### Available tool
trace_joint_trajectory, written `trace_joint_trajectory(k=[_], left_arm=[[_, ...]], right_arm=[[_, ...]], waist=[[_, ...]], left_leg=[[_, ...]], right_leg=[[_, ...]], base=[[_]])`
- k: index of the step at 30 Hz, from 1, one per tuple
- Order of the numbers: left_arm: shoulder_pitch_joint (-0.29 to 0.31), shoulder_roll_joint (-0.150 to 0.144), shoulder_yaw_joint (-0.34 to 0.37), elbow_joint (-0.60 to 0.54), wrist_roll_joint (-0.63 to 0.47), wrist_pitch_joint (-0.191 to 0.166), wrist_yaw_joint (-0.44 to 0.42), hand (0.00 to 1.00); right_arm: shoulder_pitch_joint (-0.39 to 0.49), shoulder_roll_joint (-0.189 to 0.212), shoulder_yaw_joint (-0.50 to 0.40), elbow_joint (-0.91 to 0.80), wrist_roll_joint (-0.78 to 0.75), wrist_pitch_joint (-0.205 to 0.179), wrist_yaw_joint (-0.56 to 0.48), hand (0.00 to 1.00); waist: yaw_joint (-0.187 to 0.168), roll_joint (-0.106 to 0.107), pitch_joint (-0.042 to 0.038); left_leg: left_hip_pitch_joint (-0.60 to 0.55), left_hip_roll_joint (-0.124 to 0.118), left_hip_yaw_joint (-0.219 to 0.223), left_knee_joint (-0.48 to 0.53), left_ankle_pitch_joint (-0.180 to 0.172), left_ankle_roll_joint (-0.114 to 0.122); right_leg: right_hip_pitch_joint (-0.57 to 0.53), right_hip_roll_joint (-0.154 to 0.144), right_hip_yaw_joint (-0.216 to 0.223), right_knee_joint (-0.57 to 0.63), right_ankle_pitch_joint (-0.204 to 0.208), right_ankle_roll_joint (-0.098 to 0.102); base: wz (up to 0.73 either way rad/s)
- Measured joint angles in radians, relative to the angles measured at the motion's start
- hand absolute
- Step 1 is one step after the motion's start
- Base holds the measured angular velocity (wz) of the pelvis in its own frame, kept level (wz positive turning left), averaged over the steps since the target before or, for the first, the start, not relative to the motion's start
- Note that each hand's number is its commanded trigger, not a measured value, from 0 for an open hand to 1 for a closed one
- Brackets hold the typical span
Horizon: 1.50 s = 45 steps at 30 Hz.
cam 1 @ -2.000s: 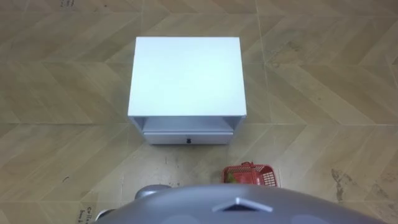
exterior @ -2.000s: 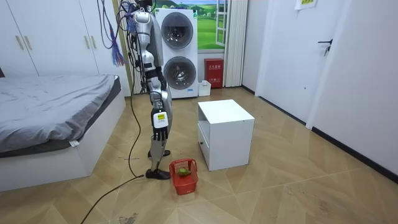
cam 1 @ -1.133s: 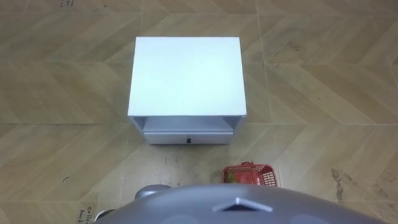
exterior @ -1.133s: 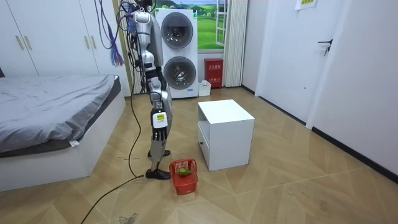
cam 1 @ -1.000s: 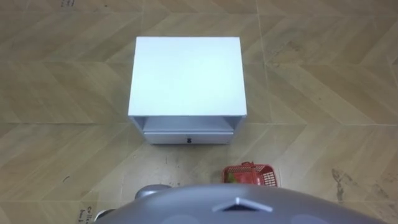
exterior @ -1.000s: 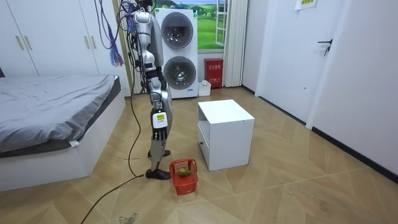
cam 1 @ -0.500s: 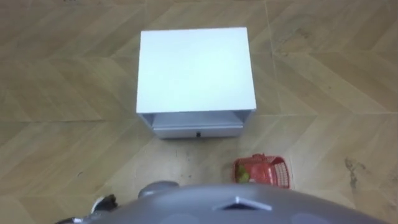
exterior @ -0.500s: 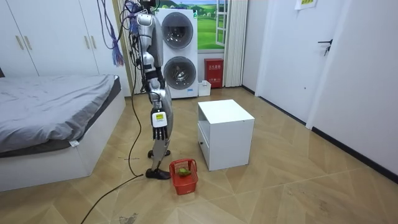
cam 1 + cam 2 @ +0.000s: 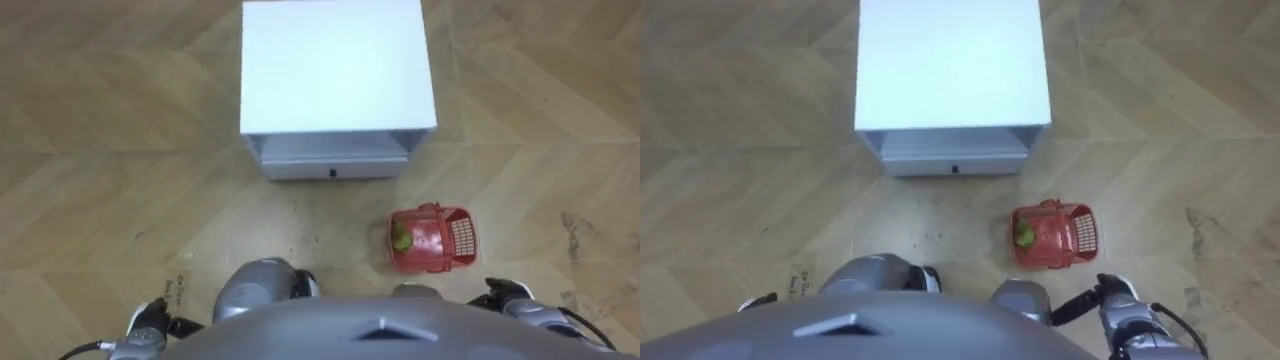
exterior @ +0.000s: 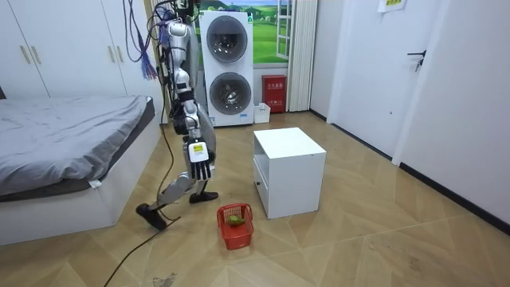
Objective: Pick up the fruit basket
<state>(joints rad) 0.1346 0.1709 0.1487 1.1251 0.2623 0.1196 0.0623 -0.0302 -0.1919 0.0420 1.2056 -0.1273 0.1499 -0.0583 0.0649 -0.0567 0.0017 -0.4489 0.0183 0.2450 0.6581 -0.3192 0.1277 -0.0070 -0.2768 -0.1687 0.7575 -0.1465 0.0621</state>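
Note:
The red fruit basket (image 9: 432,239) stands on the wooden floor with a green fruit (image 9: 401,236) in it, to the right of my feet and in front of the white cabinet's right corner. In the room view the basket (image 10: 236,226) sits between me and the cabinet. My right hand (image 9: 1122,299) hangs at my side just behind the basket, apart from it and holding nothing. The room view shows the right hand (image 10: 199,167) with fingers relaxed. My left hand (image 9: 148,321) hangs at the lower left, far from the basket.
A white cabinet (image 9: 337,70) with a shelf and a drawer stands straight ahead. Behind me, the room view has a bed (image 10: 64,147) on its left and two stacked washing machines (image 10: 226,68) at the back wall. Bare floor lies right of the basket.
In the room view I have stepped one leg back toward the bed and shifted slightly back. The eye view has shifted, so both hands and more of the basket now show. The basket itself stays put.

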Motion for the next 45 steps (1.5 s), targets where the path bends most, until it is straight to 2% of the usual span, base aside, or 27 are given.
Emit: trace_joint_trajectory(k=[1, 2, 3, 4, 5, 6, 7, 9, 10, 11, 12, 13, 14, 15, 17, 20, 21, 24, 29, 32, 37, 41, 43, 45], left_arm=[[-0.009, 0.006, -0.006, 0.008, -0.014, -0.002, 0.003, 0.0], [-0.059, 0.012, -0.01, 0.033, -0.034, -0.005, 0.013, 0.0], [-0.093, 0.012, -0.018, 0.05, -0.034, -0.02, 0.019, 0.0], [-0.106, 0.013, -0.025, 0.061, -0.033, -0.032, 0.021, 0.0], [-0.137, 0.015, -0.04, 0.083, -0.04, -0.051, 0.024, 0.0], [-0.175, 0.024, -0.066, 0.109, -0.069, -0.071, 0.032, 0.0], [-0.195, 0.027, -0.08, 0.119, -0.082, -0.078, 0.038, 0.0], [-0.229, 0.036, -0.127, 0.149, -0.136, -0.093, 0.056, 0.0], [-0.231, 0.039, -0.137, 0.155, -0.14, -0.096, 0.059, 0.0], [-0.236, 0.043, -0.145, 0.164, -0.142, -0.098, 0.065, 0.0], [-0.235, 0.046, -0.145, 0.179, -0.145, -0.101, 0.072, 0.0], [-0.236, 0.047, -0.145, 0.19, -0.154, -0.105, 0.082, 0.0], [-0.238, 0.051, -0.148, 0.195, -0.173, -0.107, 0.101, 0.0], [-0.242, 0.055, -0.159, 0.196, -0.185, -0.118, 0.121, 0.0], [-0.244, 0.057, -0.164, 0.205, -0.196, -0.132, 0.135, 0.0], [-0.224, 0.071, -0.181, 0.216, -0.238, -0.135, 0.168, 0.0], [-0.224, 0.08, -0.204, 0.227, -0.242, -0.144, 0.182, 0.0], [-0.222, 0.085, -0.236, 0.234, -0.252, -0.16, 0.204, 0.0], [-0.175, 0.082, -0.248, 0.23, -0.254, -0.173, 0.21, 0.0], [-0.152, 0.081, -0.253, 0.235, -0.254, -0.173, 0.21, 0.0], [-0.108, 0.079, -0.274, 0.241, -0.254, -0.174, 0.207, 0.0], [-0.087, 0.084, -0.275, 0.249, -0.253, -0.184, 0.193, 0.0], [-0.072, 0.084, -0.289, 0.248, -0.254, -0.185, 0.186, 0.0], [-0.049, 0.085, -0.321, 0.246, -0.261, -0.184, 0.169, 0.0]], right_arm=[[-0.021, 0.0, 0.01, 0.0, 0.02, -0.007, 0.002, 0.0], [-0.06, 0.002, 0.015, 0.001, 0.06, -0.026, 0.007, 0.0], [-0.09, 0.005, 0.017, 0.001, 0.086, -0.031, 0.005, 0.0], [-0.1, 0.009, 0.02, 0.003, 0.092, -0.031, 0.004, 0.0], [-0.116, 0.014, 0.025, 0.001, 0.117, -0.031, 0.002, 0.0], [-0.142, 0.017, 0.025, 0.004, 0.133, -0.036, -0.002, 0.0], [-0.152, 0.017, 0.025, 0.005, 0.147, -0.043, -0.006, 0.0], [-0.187, 0.016, 0.024, -0.002, 0.201, -0.068, -0.027, 0.0], [-0.197, 0.017, 0.024, -0.005, 0.203, -0.073, -0.03, 0.0], [-0.209, 0.017, 0.018, -0.006, 0.205, -0.088, -0.032, 0.0], [-0.226, 0.016, -0.004, -0.007, 0.21, -0.092, -0.04, 0.0], [-0.232, 0.016, -0.016, -0.013, 0.214, -0.094, -0.05, 0.0], [-0.233, 0.016, -0.028, -0.034, 0.237, -0.102, -0.075, 0.0], [-0.24, 0.015, -0.038, -0.055, 0.241, -0.114, -0.095, 0.0], [-0.259, 0.015, -0.072, -0.083, 0.237, -0.119, -0.115, 0.0], [-0.31, 0.016, -0.096, -0.109, 0.238, -0.129, -0.138, 0.0], [-0.309, 0.014, -0.109, -0.135, 0.24, -0.137, -0.154, 0.0], [-0.315, -0.016, -0.112, -0.167, 0.242, -0.153, -0.186, 0.0], [-0.316, -0.051, -0.116, -0.237, 0.244, -0.153, -0.211, 0.0], [-0.317, -0.064, -0.121, -0.262, 0.241, -0.154, -0.226, 0.0], [-0.317, -0.092, -0.124, -0.263, 0.24, -0.154, -0.254, 0.0], [-0.322, -0.123, -0.117, -0.263, 0.241, -0.154, -0.258, 0.0], [-0.328, -0.139, -0.103, -0.264, 0.242, -0.155, -0.258, 0.0], [-0.332, -0.16, -0.075, -0.263, 0.261, -0.158, -0.258, 0.0]], waist=[[0.0, -0.001, 0.0026], [-0.002, 0.002, 0.0075], [-0.002, 0.01, 0.0109], [-0.003, 0.008, 0.0111], [0.002, 0.003, 0.0019], [0.001, -0.014, 0.0091], [0.001, -0.021, 0.0173], [0.019, -0.03, 0.0196], [0.02, -0.029, 0.0201], [0.017, -0.029, 0.02], [0.018, -0.03, 0.0193], [0.015, -0.031, 0.02], [0.004, -0.04, 0.0186], [-0.01, -0.051, 0.0251], [-0.016, -0.059, 0.025], [-0.014, -0.061, 0.0263], [-0.029, -0.075, 0.0299], [-0.039, -0.088, 0.0349], [-0.057, -0.109, 0.0322], [-0.062, -0.125, 0.035], [-0.063, -0.131, 0.0385], [-0.06, -0.141, 0.0438], [-0.059, -0.145, 0.0457], [-0.059, -0.144, 0.0464]], left_leg=[[-0.037, 0.01, -0.003, 0.031, 0.0, 0.0], [-0.116, 0.033, -0.025, 0.109, 0.0, -0.001], [-0.181, 0.037, -0.07, 0.173, 0.002, -0.006], [-0.206, 0.035, -0.091, 0.191, 0.001, -0.009], [-0.251, 0.016, -0.127, 0.221, -0.001, -0.031], [-0.31, -0.003, -0.153, 0.279, -0.006, -0.038], [-0.34, -0.01, -0.157, 0.324, -0.015, -0.033], [-0.468, -0.014, -0.166, 0.5, -0.077, -0.025], [-0.494, -0.015, -0.166, 0.539, -0.091, -0.019], [-0.535, -0.02, -0.165, 0.602, -0.122, -0.013], [-0.573, -0.032, -0.158, 0.657, -0.144, 0.001], [-0.593, -0.032, -0.146, 0.687, -0.155, 0.01], [-0.622, -0.03, -0.112, 0.739, -0.17, 0.027], [-0.647, -0.029, -0.078, 0.788, -0.183, 0.038], [-0.686, -0.026, -0.047, 0.849, -0.203, 0.038], [-0.732, -0.028, -0.037, 0.95, -0.237, 0.064], [-0.743, -0.035, -0.026, 0.988, -0.252, 0.075], [-0.771, -0.03, -0.025, 1.085, -0.289, 0.081], [-0.778, -0.025, -0.025, 1.148, -0.311, 0.065], [-0.778, -0.024, -0.025, 1.157, -0.307, 0.044], [-0.781, -0.016, -0.028, 1.177, -0.306, 0.022], [-0.802, -0.017, -0.036, 1.2, -0.305, -0.012], [-0.817, -0.02, -0.042, 1.22, -0.303, -0.029], [-0.842, -0.036, -0.068, 1.255, -0.298, -0.062]], right_leg=[[0.004, 0.005, 0.004, -0.035, -0.024, 0.02], [0.002, 0.032, -0.008, -0.074, -0.111, 0.049], [-0.01, 0.06, -0.01, -0.078, -0.17, 0.043], [-0.018, 0.072, -0.007, -0.075, -0.194, 0.043], [-0.05, 0.072, 0.006, -0.028, -0.257, 0.045], [-0.093, 0.05, 0.009, 0.079, -0.332, 0.059], [-0.122, 0.04, 0.011, 0.141, -0.372, 0.057], [-0.229, 0.008, 0.014, 0.376, -0.488, 0.055], [-0.249, 0.0, 0.015, 0.43, -0.505, 0.054], [-0.285, -0.012, 0.025, 0.524, -0.528, 0.059], [-0.321, -0.038, 0.029, 0.629, -0.537, 0.066], [-0.338, -0.053, 0.03, 0.691, -0.536, 0.067], [-0.352, -0.086, 0.032, 0.791, -0.523, 0.061], [-0.374, -0.113, 0.053, 0.867, -0.531, 0.063], [-0.416, -0.143, 0.081, 0.968, -0.531, 0.063], [-0.447, -0.153, 0.113, 1.096, -0.531, 0.062], [-0.439, -0.171, 0.114, 1.153, -0.53, 0.063], [-0.431, -0.181, 0.129, 1.252, -0.529, 0.062], [-0.423, -0.197, 0.14, 1.338, -0.529, 0.062], [-0.423, -0.198, 0.147, 1.367, -0.529, 0.06], [-0.422, -0.196, 0.153, 1.405, -0.537, 0.046], [-0.433, -0.193, 0.163, 1.457, -0.55, 0.022], [-0.435, -0.19, 0.174, 1.49, -0.563, 0.018], [-0.427, -0.173, 0.186, 1.535, -0.585, 0.011]], base=[[-0.05], [0.07], [0.16], [0.23], [0.37], [0.42], [0.48], [0.22], [0.14], [0.26], [0.33], [0.56], [0.82], [0.88], [0.42], [0.03], [0.32], [0.27], [0.0], [0.03], [0.02], [0.02], [0.0], [-0.06]])
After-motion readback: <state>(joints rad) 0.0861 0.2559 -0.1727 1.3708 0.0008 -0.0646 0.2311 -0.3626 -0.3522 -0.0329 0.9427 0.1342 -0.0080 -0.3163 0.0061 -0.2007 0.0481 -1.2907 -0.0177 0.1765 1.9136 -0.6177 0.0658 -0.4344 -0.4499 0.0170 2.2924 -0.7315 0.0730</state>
